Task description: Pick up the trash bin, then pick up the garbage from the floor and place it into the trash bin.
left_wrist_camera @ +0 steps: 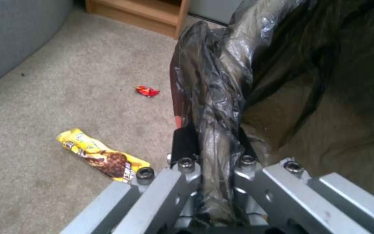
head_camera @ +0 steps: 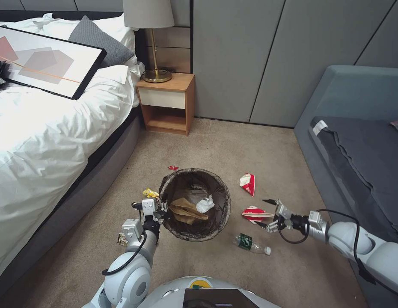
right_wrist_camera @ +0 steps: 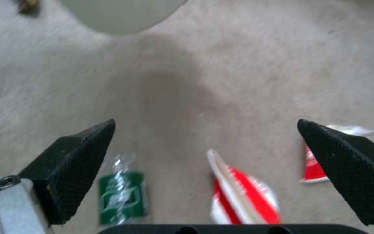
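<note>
The trash bin (head_camera: 194,204), with a dark liner, holds tan paper and a white tissue. My left gripper (head_camera: 158,209) is shut on the bin's near-left rim; the left wrist view shows the liner fold (left_wrist_camera: 215,139) pinched between its fingers. My right gripper (head_camera: 265,212) hangs open well above the carpet over a crushed red-and-white cup (head_camera: 253,213). In the right wrist view that cup (right_wrist_camera: 243,195) and a green-labelled bottle (right_wrist_camera: 122,191) lie between the spread fingertips (right_wrist_camera: 79,156). A second cup (head_camera: 248,184) lies farther back, and the bottle (head_camera: 250,244) lies nearer me.
A yellow wrapper (head_camera: 150,193) and a small red scrap (head_camera: 173,168) lie left of and behind the bin. The bed (head_camera: 45,128) runs along the left, a wooden nightstand (head_camera: 167,102) stands at the back, and a grey sofa (head_camera: 357,141) is on the right.
</note>
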Robot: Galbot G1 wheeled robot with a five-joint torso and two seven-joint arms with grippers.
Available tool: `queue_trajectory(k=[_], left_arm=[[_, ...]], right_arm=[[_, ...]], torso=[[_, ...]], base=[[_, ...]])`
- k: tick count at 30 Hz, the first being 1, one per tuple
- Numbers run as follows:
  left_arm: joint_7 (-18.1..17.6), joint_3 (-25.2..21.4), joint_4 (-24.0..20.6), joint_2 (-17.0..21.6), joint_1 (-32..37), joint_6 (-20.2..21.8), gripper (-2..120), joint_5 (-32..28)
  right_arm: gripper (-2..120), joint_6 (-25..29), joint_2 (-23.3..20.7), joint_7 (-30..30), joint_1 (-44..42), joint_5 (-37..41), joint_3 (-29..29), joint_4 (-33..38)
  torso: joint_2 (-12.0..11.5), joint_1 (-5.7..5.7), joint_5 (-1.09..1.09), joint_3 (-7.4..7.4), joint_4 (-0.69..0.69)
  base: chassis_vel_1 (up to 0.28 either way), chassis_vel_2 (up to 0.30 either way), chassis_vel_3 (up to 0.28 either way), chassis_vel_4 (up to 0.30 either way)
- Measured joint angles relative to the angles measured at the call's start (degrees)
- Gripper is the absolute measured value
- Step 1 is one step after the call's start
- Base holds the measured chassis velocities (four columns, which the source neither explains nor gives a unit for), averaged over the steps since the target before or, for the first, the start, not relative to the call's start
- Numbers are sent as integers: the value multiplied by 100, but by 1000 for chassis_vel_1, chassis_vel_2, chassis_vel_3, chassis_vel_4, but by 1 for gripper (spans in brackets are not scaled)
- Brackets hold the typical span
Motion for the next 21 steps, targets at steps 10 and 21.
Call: queue_trajectory(k=[10,21], left_arm=[[-1,5,44,-49,-23,0,2,2],[-2,9,87,-134,-24,0,2,35]], right_arm=[[100,74,180,-337,79,-203,-198,-355],[100,163,637,-520,271,-475,-492,-943]], torso=[[0,0,0,0,0],[0,0,-1,0,0]], base=[[0,0,0,0],[0,0,0,0]])
